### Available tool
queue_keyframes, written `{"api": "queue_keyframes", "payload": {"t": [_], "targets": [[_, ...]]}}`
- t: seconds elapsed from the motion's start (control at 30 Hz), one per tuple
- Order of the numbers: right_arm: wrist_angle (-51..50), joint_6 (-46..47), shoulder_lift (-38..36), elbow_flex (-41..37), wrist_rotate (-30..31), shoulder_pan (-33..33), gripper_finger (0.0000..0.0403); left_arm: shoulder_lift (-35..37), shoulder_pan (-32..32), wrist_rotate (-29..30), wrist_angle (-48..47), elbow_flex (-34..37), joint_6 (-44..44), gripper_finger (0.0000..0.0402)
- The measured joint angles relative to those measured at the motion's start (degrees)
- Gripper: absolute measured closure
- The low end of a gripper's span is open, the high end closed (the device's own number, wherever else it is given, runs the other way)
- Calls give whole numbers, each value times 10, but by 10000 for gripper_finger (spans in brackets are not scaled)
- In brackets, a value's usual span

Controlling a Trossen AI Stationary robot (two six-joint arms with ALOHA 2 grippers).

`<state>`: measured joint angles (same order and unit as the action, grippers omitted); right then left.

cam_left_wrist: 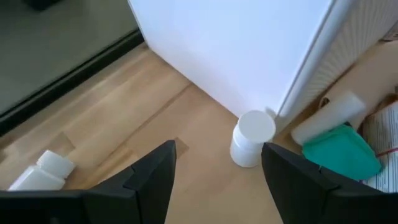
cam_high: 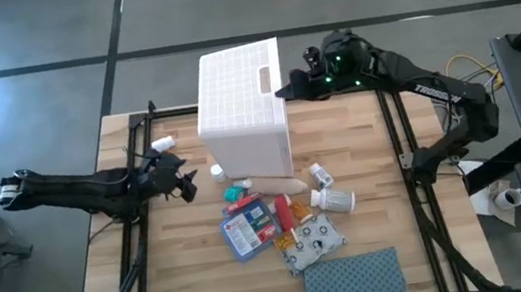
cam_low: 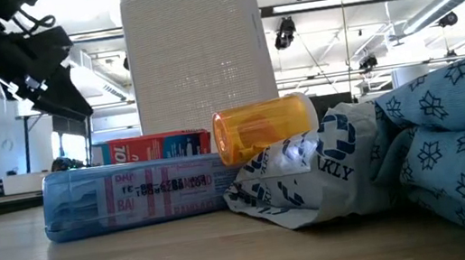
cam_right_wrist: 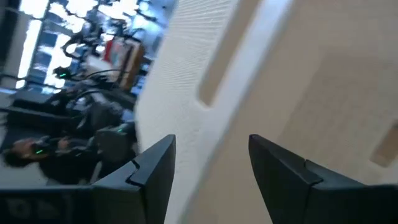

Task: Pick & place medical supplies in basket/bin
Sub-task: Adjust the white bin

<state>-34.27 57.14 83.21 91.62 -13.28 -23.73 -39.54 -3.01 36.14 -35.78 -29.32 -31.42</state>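
The white bin (cam_high: 240, 108) lies tipped on its side, a perforated wall with a slot handle (cam_high: 265, 80) facing up. My right gripper (cam_high: 284, 90) is open at the bin's far right top edge, one finger on each side of its rim (cam_right_wrist: 249, 74). My left gripper (cam_high: 188, 183) is open just left of the bin's near corner. It points at an upright white pill bottle (cam_left_wrist: 252, 138). Near the bin lie a green-capped tube (cam_high: 238, 187), a red pack (cam_high: 245, 205), a blue-and-red packet (cam_high: 251, 230), an orange bottle (cam_low: 264, 127), a patterned pouch (cam_high: 314, 245) and two white bottles (cam_high: 333, 199). My right gripper has its open fingers on either side of the bin's rim (cam_right_wrist: 249, 74) beside the slot handle (cam_right_wrist: 214, 81). I cannot tell whether they touch it.
Another white bottle (cam_high: 161, 142) lies on the table behind my left gripper. The blue-grey dotted cloth (cam_high: 354, 280) lies at the near edge. Black frame rails (cam_high: 396, 138) run along both table sides. Bare wood shows right of the supplies.
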Motion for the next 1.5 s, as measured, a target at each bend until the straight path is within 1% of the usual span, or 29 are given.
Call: {"api": "queue_keyframes", "payload": {"t": [0.07, 0.13, 0.23, 0.57, 0.67, 1.0, 1.1, 1.2, 1.3, 1.4, 1.5], "targets": [[13, 6, 9, 4, -19, 1, 209, 2, 4, 0, -5, 1, -10, 183], [17, 10, 20, 6, -32, 1, 209, 3, 8, 0, -15, 1, -38, 183], [30, 14, 31, 7, -34, 1, 209, 3, 9, 2, -19, 1, -68, 183], [51, 11, 53, 9, -37, -6, 209, 2, 9, 11, -22, 1, -71, 184], [65, 16, 63, 9, -61, -6, 209, 2, 9, 11, -22, 1, -71, 184], [66, 16, 69, 9, -71, -5, 209, 2, 8, 12, -22, 2, -84, 184], [67, 11, 69, 9, -94, -5, 211, 2, 8, 13, -21, 4, -84, 184], [67, -3, 69, 9, -114, -5, 225, 2, 8, 13, -22, 10, -84, 184], [67, -8, 69, 9, -123, -5, 250, 2, 8, 13, -22, 16, -88, 184], [66, -17, 69, 8, -123, -6, 287, 2, 8, 13, -20, 19, -101, 184], [68, -15, 69, 8, -118, -6, 335, 2, 8, 12, -18, 20, -101, 184]]}}
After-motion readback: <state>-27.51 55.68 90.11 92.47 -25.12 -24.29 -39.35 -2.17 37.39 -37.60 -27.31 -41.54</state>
